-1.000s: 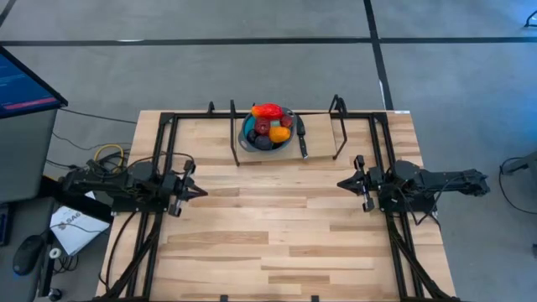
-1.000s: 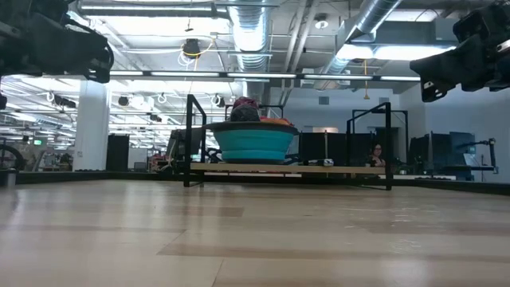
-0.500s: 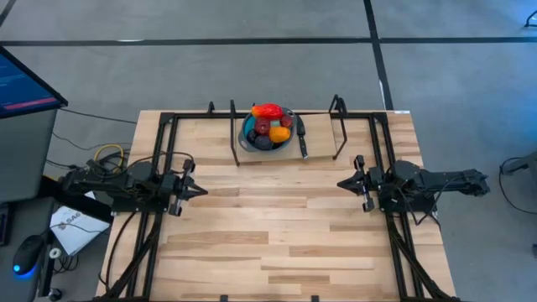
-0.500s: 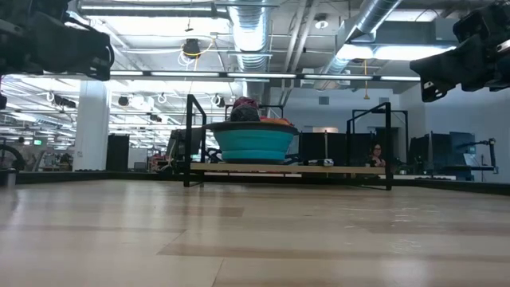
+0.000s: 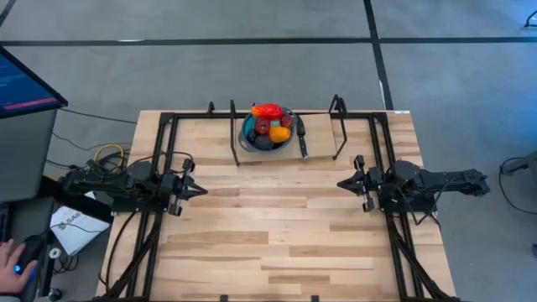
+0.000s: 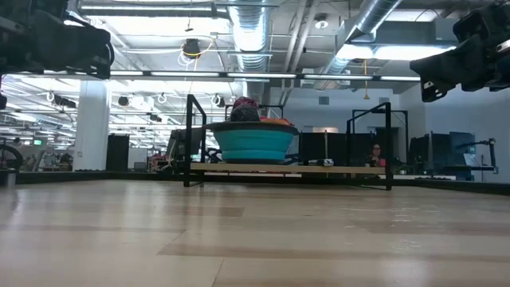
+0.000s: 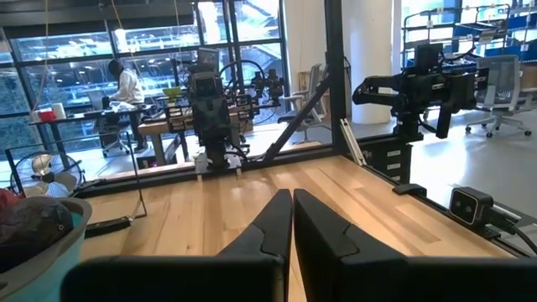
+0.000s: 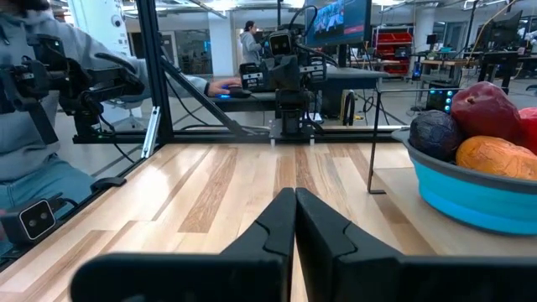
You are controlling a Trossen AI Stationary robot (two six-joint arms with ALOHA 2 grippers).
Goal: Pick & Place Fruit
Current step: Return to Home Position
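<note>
Wood surface (image 5: 277, 235) quiet: left hand (image 5: 195, 190) and right hand (image 5: 344, 183) unmoved, both pinched shut, empty. Fruit (image 5: 268, 124) heaped in blue bowl (image 5: 245, 138) on shelf (image 5: 320, 138), well ahead of both hands, knife (image 5: 300, 141) beside it. New: a person (image 5: 10, 268) reaches the mouse (image 5: 32, 248) behind left hand. Job looks finished.

Fruit (image 5: 268, 124) in bowl (image 5: 244, 133), knife (image 5: 300, 141) just beside

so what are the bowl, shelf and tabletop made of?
Bowl: likely plastic, going by the smooth matte teal wall.
Shelf: pale wood board on thin black rods that look like metal.
Tabletop: butcher-block wood, with visible jointed strips and a light satin sheen.
</note>
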